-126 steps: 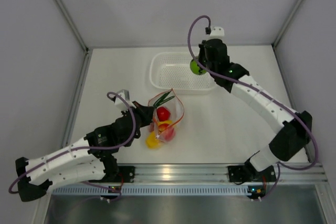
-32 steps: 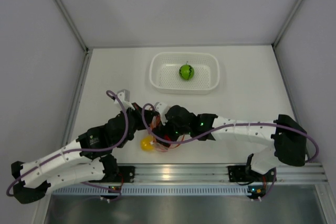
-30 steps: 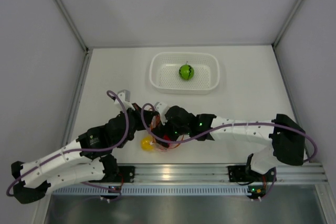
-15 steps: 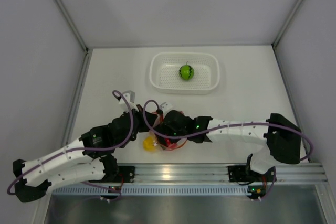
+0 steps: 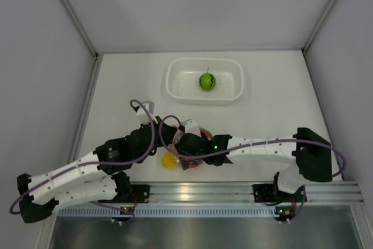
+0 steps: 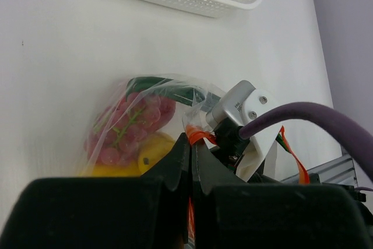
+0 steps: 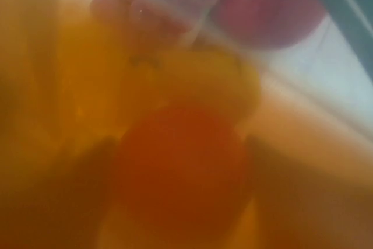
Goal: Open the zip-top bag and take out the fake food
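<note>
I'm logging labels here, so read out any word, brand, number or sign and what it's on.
None: no text shows on the zip-top bag, the fake food, the white basket, the left arm or the right arm. The right wrist view is too blurred to tell.

White perforated basket [image 5: 226, 84] towards the far side of white table [image 5: 274, 106].

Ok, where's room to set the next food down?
Bare table lies between the basket and the zip-top bag, and right of the basket. Inside it, either side of the green ball is free. The left arm and right arm crowd the bag.
</note>
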